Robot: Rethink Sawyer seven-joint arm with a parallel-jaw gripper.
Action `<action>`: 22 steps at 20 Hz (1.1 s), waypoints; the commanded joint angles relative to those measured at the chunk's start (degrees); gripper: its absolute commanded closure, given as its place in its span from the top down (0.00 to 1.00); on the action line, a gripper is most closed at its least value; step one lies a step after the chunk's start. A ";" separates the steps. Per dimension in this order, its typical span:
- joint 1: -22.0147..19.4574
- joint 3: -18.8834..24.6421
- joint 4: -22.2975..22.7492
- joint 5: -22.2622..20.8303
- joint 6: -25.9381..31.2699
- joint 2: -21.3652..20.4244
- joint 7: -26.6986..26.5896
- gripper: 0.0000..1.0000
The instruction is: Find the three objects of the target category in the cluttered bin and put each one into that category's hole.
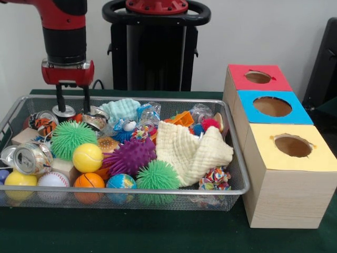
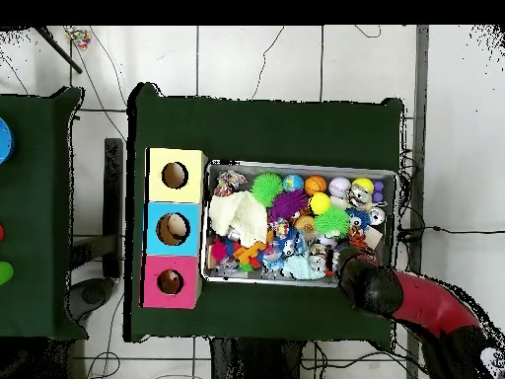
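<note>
The claw [image 1: 71, 100] hangs open over the far left corner of the wire bin [image 1: 231, 153], one finger over the lid of an upright can and the other beside a crushed can [image 1: 64, 111], without gripping either. Another can [image 1: 30, 158] lies on its side by the bin's left wall. Near the bin's middle sit a purple spiky ball [image 1: 129, 156], a yellow ball [image 1: 87, 157] and a cream cloth [image 1: 192, 153]. Just right of the bin on the green tabletop [image 1: 158, 232] stands a row of three boxes, each with a hole: red [image 1: 258, 77], blue [image 1: 272, 106], yellow [image 1: 293, 146].
</note>
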 commanded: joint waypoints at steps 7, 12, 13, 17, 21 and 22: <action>0.10 5.77 -0.29 6.45 9.30 -3.28 2.52 1.00; 0.92 5.18 -3.47 7.25 11.70 -1.71 1.86 1.00; 1.01 5.12 -4.17 7.36 11.95 -1.19 1.77 1.00; 0.99 5.05 -7.49 7.15 12.51 1.06 1.10 1.00; -0.33 6.15 -9.87 7.13 13.27 3.38 -0.40 1.00; -0.73 6.54 -10.31 7.38 14.08 3.95 -0.88 1.00</action>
